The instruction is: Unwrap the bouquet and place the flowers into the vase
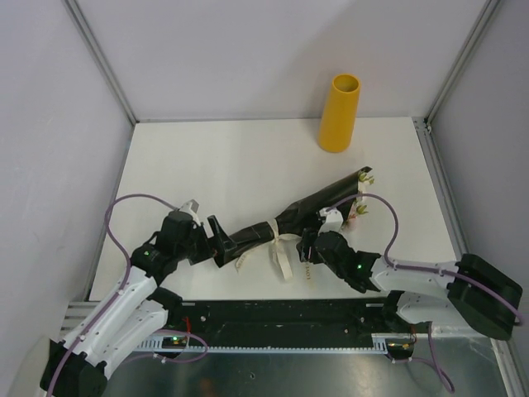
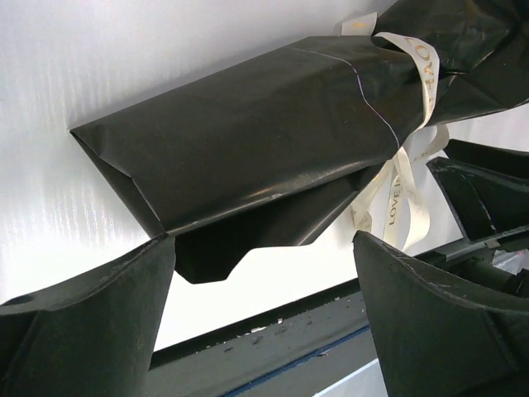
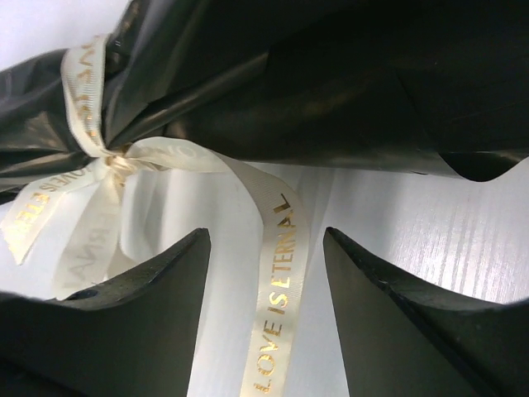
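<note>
"LOVE IS ETERNAL" in gold on cream ribbon (image 3: 278, 285)

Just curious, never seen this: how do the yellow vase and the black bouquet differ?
The vase stands upright; the bouquet lies flat. The vase is plain yellow; the bouquet is glossy black, tied with a cream ribbon. Both rest on the white table.

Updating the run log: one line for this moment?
bouquet: wrapped, ribbon tied; vase: upright, flowerless; left end effector: open at folded end; right end effector: open astride ribbon tail
</note>
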Robot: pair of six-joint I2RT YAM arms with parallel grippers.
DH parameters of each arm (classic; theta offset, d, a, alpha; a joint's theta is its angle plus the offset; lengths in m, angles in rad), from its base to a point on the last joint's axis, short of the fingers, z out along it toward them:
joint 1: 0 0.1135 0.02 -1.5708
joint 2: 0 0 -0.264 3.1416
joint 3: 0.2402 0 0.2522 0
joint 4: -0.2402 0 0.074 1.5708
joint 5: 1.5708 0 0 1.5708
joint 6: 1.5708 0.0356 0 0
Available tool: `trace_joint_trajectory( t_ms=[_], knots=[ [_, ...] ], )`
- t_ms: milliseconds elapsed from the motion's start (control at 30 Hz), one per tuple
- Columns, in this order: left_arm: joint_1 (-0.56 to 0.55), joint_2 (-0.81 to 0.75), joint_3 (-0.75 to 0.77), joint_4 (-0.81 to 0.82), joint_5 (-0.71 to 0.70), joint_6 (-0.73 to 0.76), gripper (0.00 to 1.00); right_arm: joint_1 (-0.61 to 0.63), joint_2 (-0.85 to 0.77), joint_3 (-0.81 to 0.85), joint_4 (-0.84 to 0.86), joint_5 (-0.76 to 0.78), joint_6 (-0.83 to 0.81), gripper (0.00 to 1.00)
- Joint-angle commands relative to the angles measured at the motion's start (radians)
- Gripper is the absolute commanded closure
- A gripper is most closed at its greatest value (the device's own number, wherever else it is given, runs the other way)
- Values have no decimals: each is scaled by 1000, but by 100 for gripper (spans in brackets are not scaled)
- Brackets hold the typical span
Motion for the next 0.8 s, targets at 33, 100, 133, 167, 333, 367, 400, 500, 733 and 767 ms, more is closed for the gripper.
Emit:
trace_joint_trajectory(
  t_ms=[33,100,133,167,333,367,400,500,733,767],
  knots=[
    [6,-22,-20,43,-8,-51,8,11,92,4,127,92,17,38],
    [6,-24,-22,46,-8,-55,9,16,112,4,135,104,21,38],
    [6,-25,-24,47,-8,-56,9,20,120,4,139,111,22,39],
    [6,-26,-25,48,-12,-57,10,22,130,4,143,116,24,40],
    [6,-30,-40,59,-28,-64,17,28,171,7,151,138,36,48],
    [6,-31,-44,62,-29,-66,19,29,178,7,148,143,43,49],
    [6,-31,-47,65,-30,-69,20,31,184,7,146,149,47,50],
    [6,-32,-55,72,-31,-75,26,33,191,11,122,173,66,56],
    [5,-38,-62,89,-27,-81,58,34,135,57,7,196,83,91],
    [6,-38,-63,91,-26,-81,63,33,120,61,-10,200,82,96]
  ],
)
